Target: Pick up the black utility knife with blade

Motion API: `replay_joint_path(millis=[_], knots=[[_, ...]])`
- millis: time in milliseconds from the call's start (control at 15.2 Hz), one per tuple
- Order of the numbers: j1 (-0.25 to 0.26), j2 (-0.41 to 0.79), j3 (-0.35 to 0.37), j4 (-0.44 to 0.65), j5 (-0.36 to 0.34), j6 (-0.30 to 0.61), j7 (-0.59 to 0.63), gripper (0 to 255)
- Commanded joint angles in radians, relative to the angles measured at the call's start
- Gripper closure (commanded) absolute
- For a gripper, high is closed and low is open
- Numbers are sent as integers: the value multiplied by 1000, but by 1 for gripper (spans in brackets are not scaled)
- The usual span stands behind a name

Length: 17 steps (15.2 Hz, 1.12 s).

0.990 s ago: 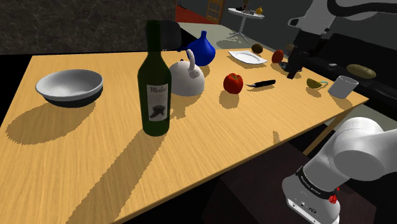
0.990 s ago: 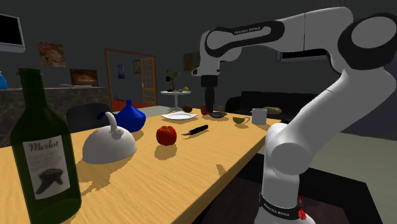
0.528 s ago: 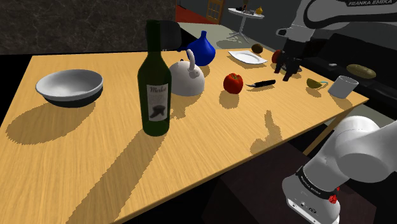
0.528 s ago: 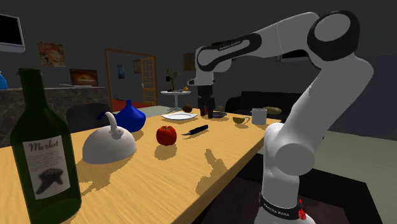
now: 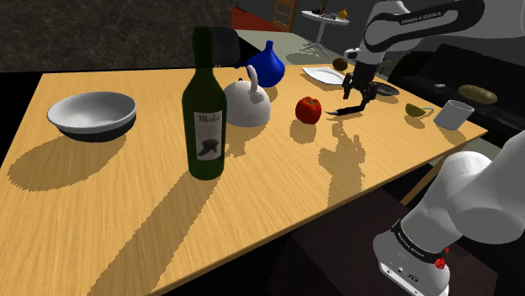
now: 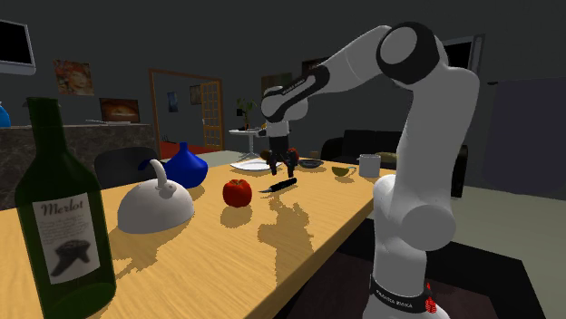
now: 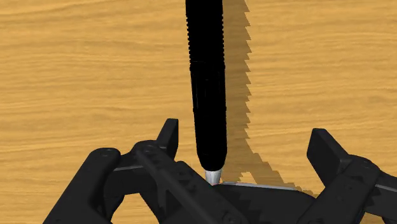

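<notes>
Slippage is the risk: the jaws stand open and empty over the surface (image 7: 76, 63), the black utility knife (image 7: 207, 83) lying flat between them, nearer one finger, blade end toward the palm. Closing here could nip the thin tip and skew the handle.

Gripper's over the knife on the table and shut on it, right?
Not shut: the wrist view shows the gripper open over the knife on the table, its fingers apart and clear of it.

The wrist view's edge cuts off the utility knife (image 7: 207, 83).
</notes>
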Motion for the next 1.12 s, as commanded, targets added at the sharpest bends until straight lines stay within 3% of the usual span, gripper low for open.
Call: replay_joint_path(millis=[0, 594, 660, 1056], knots=[[23, 83, -33, 32, 31, 42, -127, 0], [20, 134, -46, -33, 58, 148, -145, 0], [19, 134, -47, -33, 58, 148, -146, 255], [17, 133, -49, -30, 57, 145, -150, 255]])
